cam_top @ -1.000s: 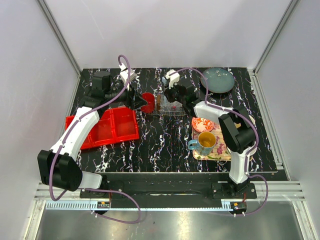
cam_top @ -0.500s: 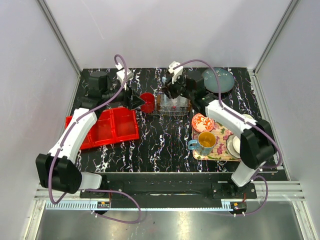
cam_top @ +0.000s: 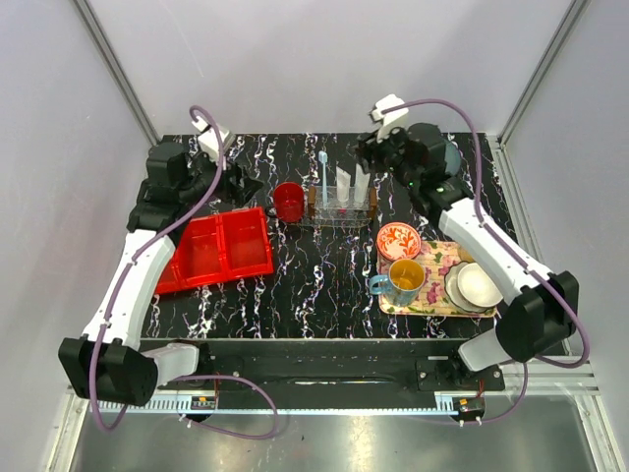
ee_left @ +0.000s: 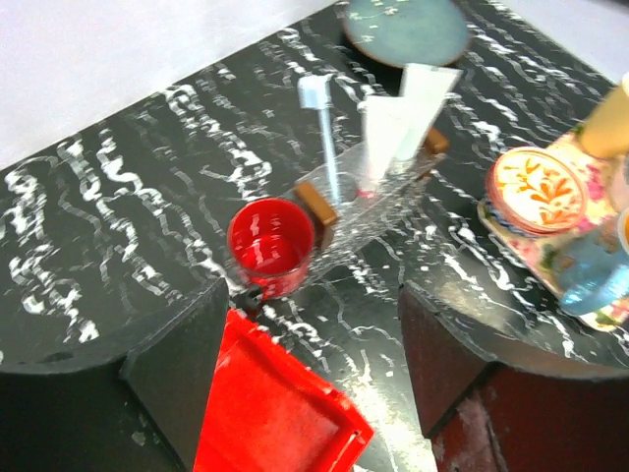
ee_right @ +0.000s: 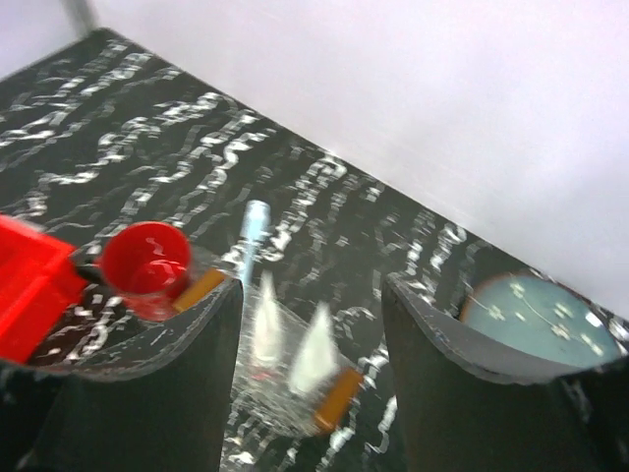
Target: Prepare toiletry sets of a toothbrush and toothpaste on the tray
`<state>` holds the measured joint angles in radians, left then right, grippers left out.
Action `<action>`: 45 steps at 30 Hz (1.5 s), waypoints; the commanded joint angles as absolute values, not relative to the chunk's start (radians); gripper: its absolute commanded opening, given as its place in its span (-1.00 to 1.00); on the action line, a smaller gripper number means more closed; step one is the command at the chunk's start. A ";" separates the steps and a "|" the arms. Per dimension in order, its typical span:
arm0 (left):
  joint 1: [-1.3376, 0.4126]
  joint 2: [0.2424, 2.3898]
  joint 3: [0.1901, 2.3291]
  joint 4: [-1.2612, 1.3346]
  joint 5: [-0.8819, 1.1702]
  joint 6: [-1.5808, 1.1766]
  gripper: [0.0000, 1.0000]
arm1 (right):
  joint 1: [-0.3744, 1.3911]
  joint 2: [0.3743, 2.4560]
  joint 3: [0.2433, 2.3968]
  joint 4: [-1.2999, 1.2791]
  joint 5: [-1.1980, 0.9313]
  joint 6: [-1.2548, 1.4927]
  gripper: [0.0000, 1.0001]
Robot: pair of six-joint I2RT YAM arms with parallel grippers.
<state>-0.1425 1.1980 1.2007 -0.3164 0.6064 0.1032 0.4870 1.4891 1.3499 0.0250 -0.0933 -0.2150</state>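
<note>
Black marbled table (cam_top: 295, 285) bears clear tray (cam_top: 344, 218) holding toothbrush (cam_top: 323, 182) and toothpaste tubes (cam_top: 343, 185).

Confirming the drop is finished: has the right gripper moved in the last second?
Yes. The right gripper has drawn back from above the clear tray, up and toward the far right of it, jaws open.

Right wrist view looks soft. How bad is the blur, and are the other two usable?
Right wrist: smeared all over, the toothpaste tubes are streaks, the toothbrush fuzzy. Left wrist: mostly crisp, toothbrush and tubes readable, only the left tool's fingers soft. Top external: sharp, evenly lit.
</note>
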 commanded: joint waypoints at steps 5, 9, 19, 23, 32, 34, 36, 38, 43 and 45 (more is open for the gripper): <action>-0.026 1.114 1.131 -0.201 0.424 0.045 0.88 | 0.304 1.375 1.402 -0.072 0.089 -0.156 0.52; 0.060 1.081 1.094 -0.157 0.402 0.015 0.98 | 0.281 1.333 1.378 -0.068 0.184 -0.192 0.89; 0.244 1.100 1.104 -0.238 0.410 -0.014 0.98 | 0.262 1.255 1.341 -0.146 0.244 -0.204 0.99; 0.258 1.074 1.080 -0.232 0.407 -0.006 0.98 | 0.262 1.232 1.342 -0.218 0.242 -0.166 0.99; 0.258 1.054 1.086 -0.247 0.433 -0.029 0.98 | 0.262 1.175 1.292 -0.222 0.339 -0.158 0.99; 0.258 1.055 1.091 -0.242 0.431 -0.035 0.98 | 0.262 1.157 1.275 -0.212 0.360 -0.163 0.99; 0.258 1.048 1.089 -0.235 0.425 -0.035 0.98 | 0.262 1.137 1.264 -0.195 0.370 -0.167 0.99; 0.258 1.037 1.077 -0.212 0.422 -0.037 0.98 | 0.262 1.126 1.253 -0.190 0.377 -0.166 0.99; 0.259 1.009 1.072 -0.209 0.408 -0.040 0.98 | 0.262 1.103 1.233 -0.190 0.387 -0.161 0.99; 0.258 0.996 1.066 -0.207 0.393 -0.035 0.98 | 0.262 1.095 1.230 -0.190 0.391 -0.161 0.99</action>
